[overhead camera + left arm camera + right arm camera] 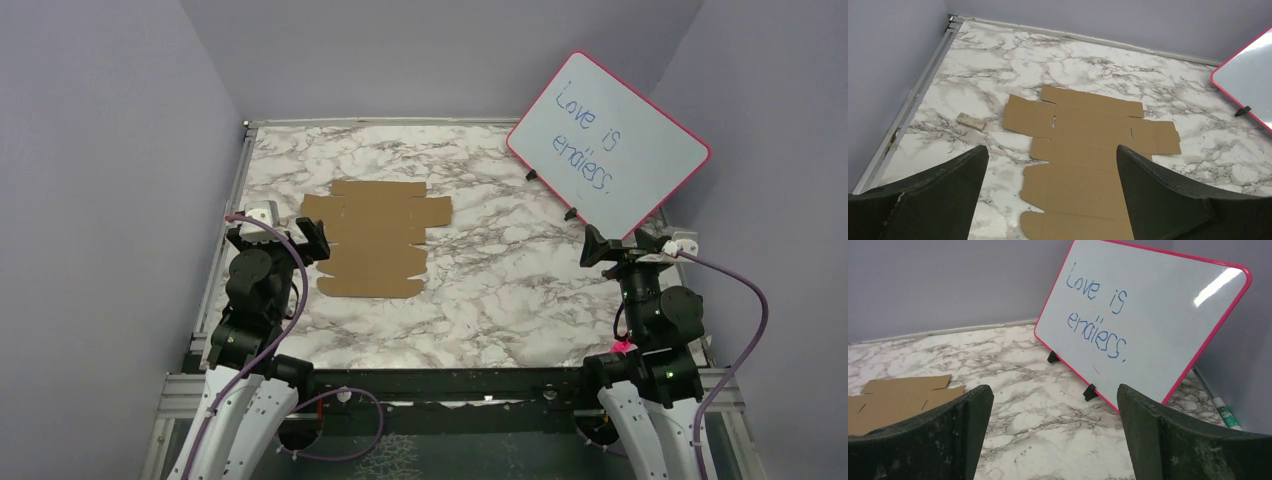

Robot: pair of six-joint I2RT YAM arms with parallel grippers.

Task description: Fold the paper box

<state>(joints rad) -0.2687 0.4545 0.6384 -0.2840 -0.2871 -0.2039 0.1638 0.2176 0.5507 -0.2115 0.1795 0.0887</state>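
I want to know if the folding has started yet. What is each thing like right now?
paper box: lying flat, unfolded.
left gripper: open, empty.
right gripper: open, empty.
whiteboard: propped up tilted, written on.
tan scrap: lying flat, apart from the paper box.

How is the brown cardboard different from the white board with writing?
The paper box lies flat on the table; the whiteboard stands tilted on black feet. The paper box is plain brown; the whiteboard is white, pink-edged, with blue writing. The paper box has flaps and notches; the whiteboard is a smooth rectangle. Both are thin and flat.
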